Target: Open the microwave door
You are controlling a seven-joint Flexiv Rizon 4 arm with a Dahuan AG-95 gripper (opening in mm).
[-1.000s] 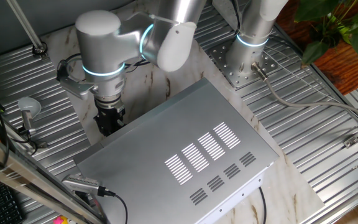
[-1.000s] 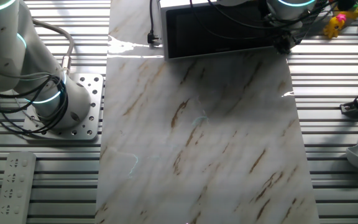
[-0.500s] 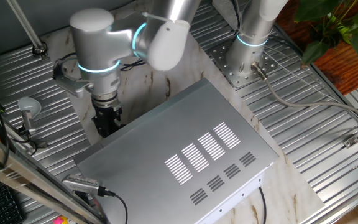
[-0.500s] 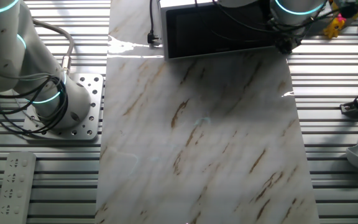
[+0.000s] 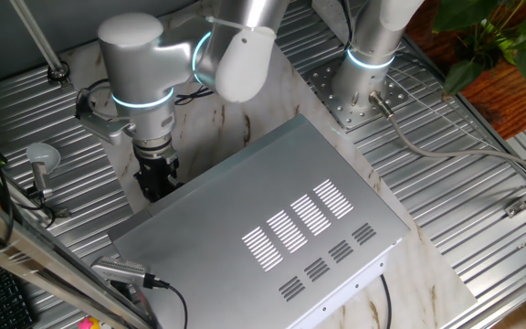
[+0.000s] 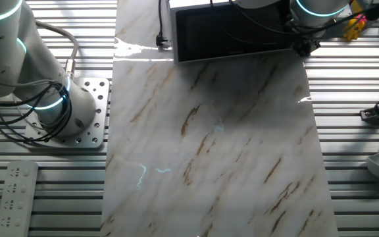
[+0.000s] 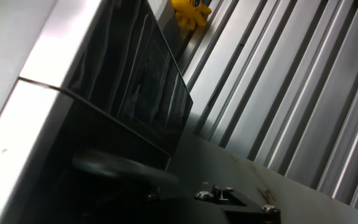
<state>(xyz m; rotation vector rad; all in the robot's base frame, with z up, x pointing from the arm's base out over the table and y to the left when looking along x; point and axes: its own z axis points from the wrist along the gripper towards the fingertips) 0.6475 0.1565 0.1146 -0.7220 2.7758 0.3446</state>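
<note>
From one fixed view, the microwave (image 5: 272,224) is sitting on the marble slab (image 5: 245,119) in the middle of the ribbed table (image 5: 482,210), its slotted top facing up, and the arm is reaching down at the box's front corner, presumably because that is where the door's free edge lies. The gripper (image 5: 156,176) is hanging just beside that corner, pointing downward, but from here the fingers are reading as a dark lump and I cannot tell whether they are spread or closed. In the other fixed view, the microwave door (image 6: 232,34) is showing as a black glassy panel at the top of the frame, looking flush with the box, so I am judging it not yet opened; the gripper (image 6: 303,46) is sitting right at the door's end, well above the slab, which suits hooking the edge to swing it outward. A yellow toy (image 6: 359,24) is lying well off to the side. In the hand view, the door's (image 7: 129,81) dark face is filling the left, tilted steeply, with the gripper's hardware blurred at the bottom, close against the panel; contact is not something I can confirm.
</note>
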